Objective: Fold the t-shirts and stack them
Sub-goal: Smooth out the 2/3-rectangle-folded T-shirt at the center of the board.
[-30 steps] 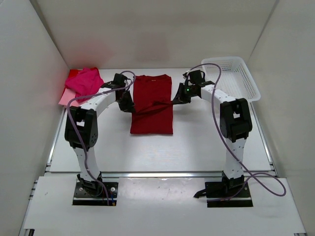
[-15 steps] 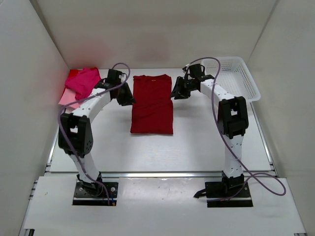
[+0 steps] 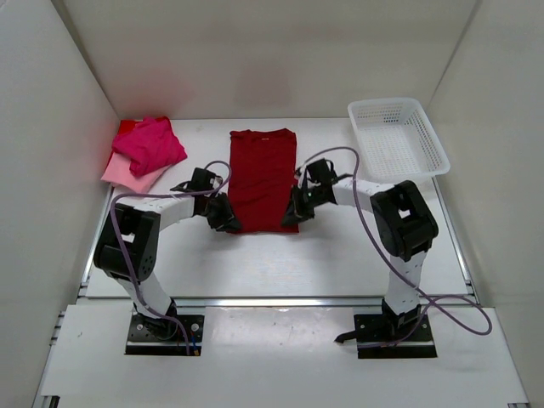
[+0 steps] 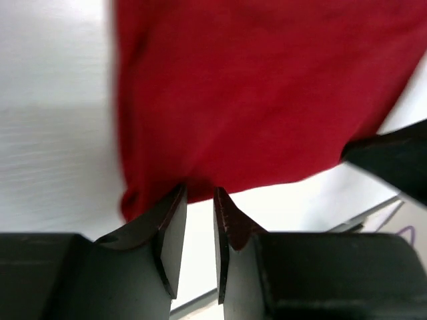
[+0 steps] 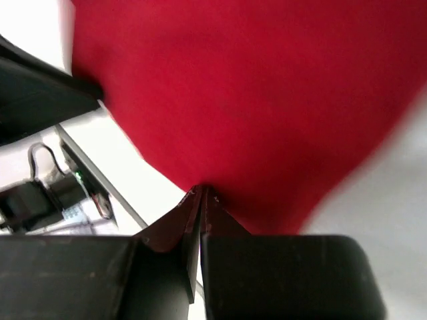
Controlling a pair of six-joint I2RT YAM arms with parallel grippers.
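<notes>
The dark crimson t-shirt (image 3: pixel 263 174) lies flat in a long narrow fold at the table's middle, collar at the far end. My left gripper (image 3: pixel 229 223) is low at its near left hem corner. In the left wrist view (image 4: pixel 199 190) a narrow gap shows between the jaws, tips at the edge of the hem (image 4: pixel 253 100). My right gripper (image 3: pixel 294 212) is at the near right hem corner. In the right wrist view (image 5: pixel 200 190) its jaws are pressed together at the cloth's edge (image 5: pixel 253 100). The hot pink t-shirt (image 3: pixel 150 144) lies crumpled on the pale pink one (image 3: pixel 119 172) at the far left.
A white mesh basket (image 3: pixel 384 103) stands at the far right corner. White walls close in the table on the left, back and right. Both arms' cables loop above the table beside the crimson shirt.
Both grippers have let go of the sleeves near the shirt's far half and moved toward me to its near hem corners. The sleeves now lie folded in and the shirt is narrow.
</notes>
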